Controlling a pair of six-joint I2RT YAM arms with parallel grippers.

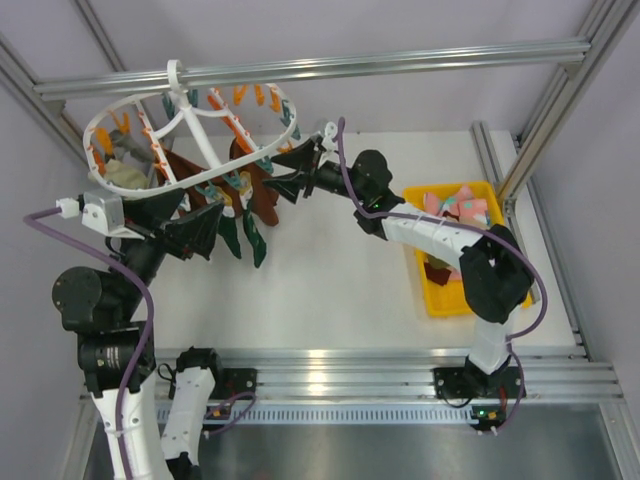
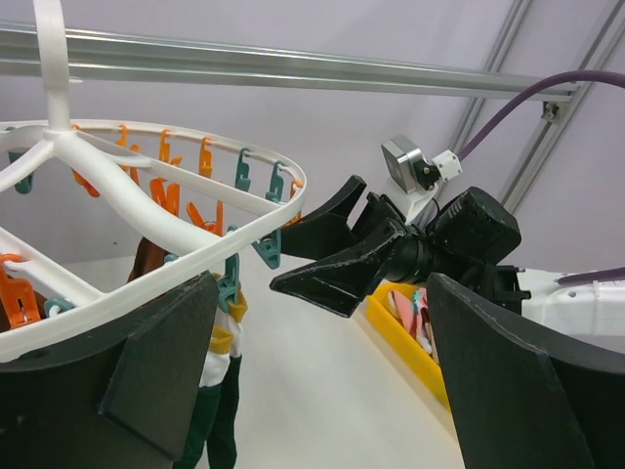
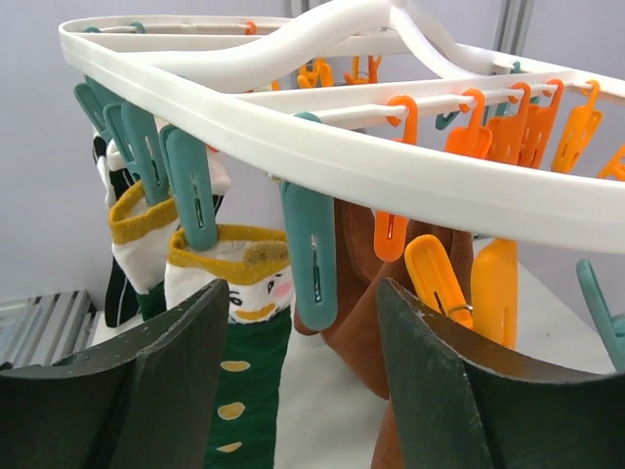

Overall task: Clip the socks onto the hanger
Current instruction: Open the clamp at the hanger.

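Observation:
The white round hanger (image 1: 190,118) hangs from the rail at the back left, with orange and teal clips round its ring (image 3: 391,166). Dark green socks (image 1: 252,238) and a maroon-brown sock (image 1: 265,200) hang clipped at its near right side, and a beige one (image 1: 125,175) at its left. My right gripper (image 3: 303,288) is closing, with an empty teal clip (image 3: 314,254) hanging between its jaws and gaps on both sides. My left gripper (image 2: 322,283) stands wide open under the ring's near edge, holding nothing. Pink socks (image 1: 460,208) lie in the yellow tray.
The yellow tray (image 1: 440,300) sits on the table at the right, beside the right arm. An aluminium rail (image 1: 350,65) runs across the back above the hanger. Upright frame posts stand at the right and left. The two grippers stand apart at the ring's edge.

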